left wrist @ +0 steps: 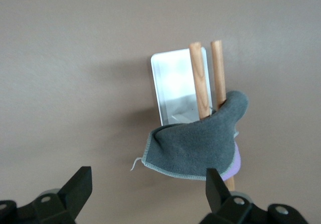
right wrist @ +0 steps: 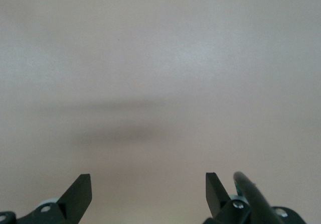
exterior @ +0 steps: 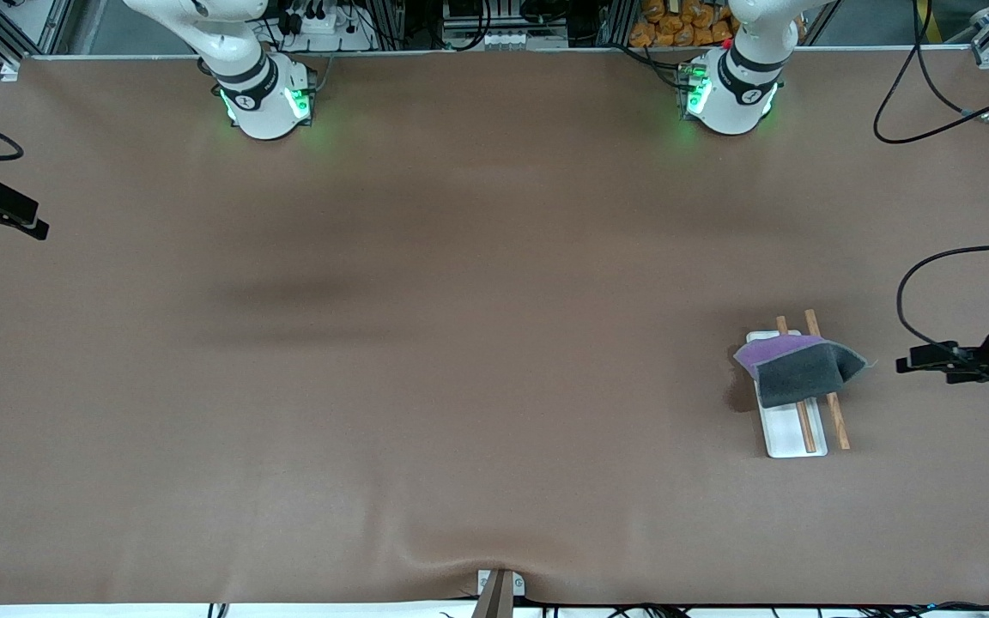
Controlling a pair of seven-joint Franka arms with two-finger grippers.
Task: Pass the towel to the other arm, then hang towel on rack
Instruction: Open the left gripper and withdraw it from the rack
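The towel [exterior: 803, 367] hangs over both wooden rods of the rack [exterior: 808, 429], dark grey face outward with a purple edge showing. The rack stands on its white base toward the left arm's end of the table. My left gripper [exterior: 905, 366] is open and empty, beside the rack and apart from the towel. In the left wrist view the towel [left wrist: 195, 146] drapes over the rods [left wrist: 199, 76] above the white base [left wrist: 170, 81], just ahead of my open left gripper [left wrist: 148, 186]. My right gripper [exterior: 31, 225] waits, open and empty, at the right arm's end, and its own view [right wrist: 148, 186] shows only bare table.
The brown table cover [exterior: 460, 343] fills the view. Black cables [exterior: 932, 103] lie at the left arm's end near the edge. A small metal bracket [exterior: 499, 588] sits at the table edge nearest the front camera.
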